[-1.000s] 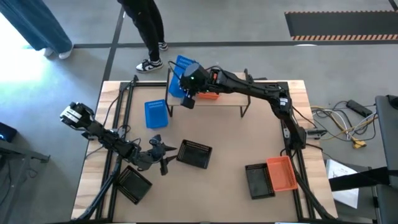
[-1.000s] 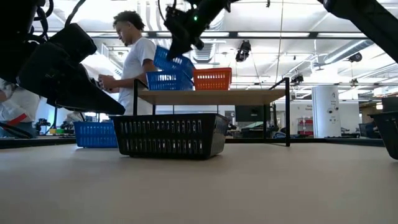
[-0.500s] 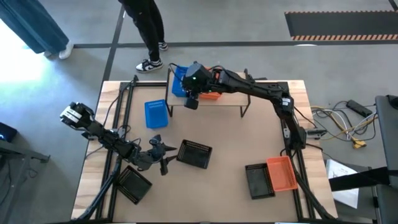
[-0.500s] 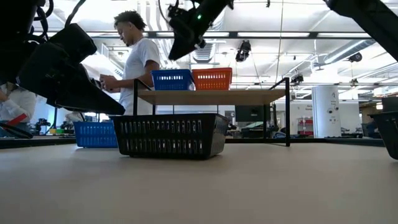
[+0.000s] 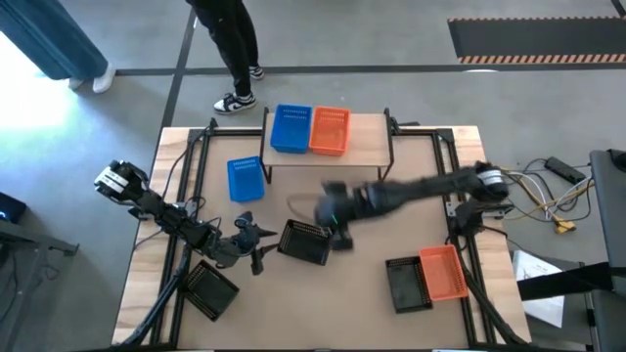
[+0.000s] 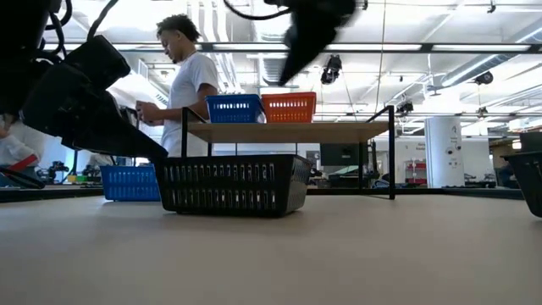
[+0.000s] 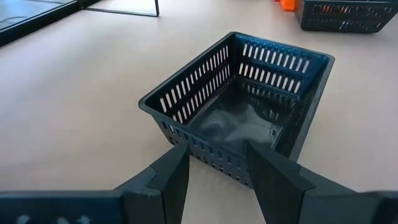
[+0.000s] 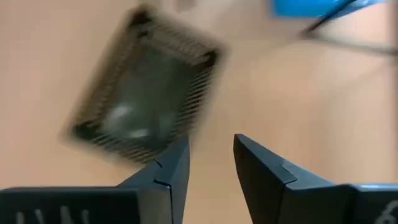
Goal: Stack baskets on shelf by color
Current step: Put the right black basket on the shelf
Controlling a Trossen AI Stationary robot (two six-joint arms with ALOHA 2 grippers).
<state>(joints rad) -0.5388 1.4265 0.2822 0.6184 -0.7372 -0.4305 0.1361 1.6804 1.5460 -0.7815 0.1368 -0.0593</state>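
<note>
Bright ceiling lights, right arm [image 5: 411, 196] motion-blurred

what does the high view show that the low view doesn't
Only the high view shows the black basket near the left arm's base, the orange basket beside another black basket at the right, and the right end effector over the table's middle.

Only the low view shows the room's ceiling lights and a person's upper body behind the shelf.

Both show the shelf carrying a blue stack and an orange shelf basket, the middle black basket, and a blue table basket.
</note>
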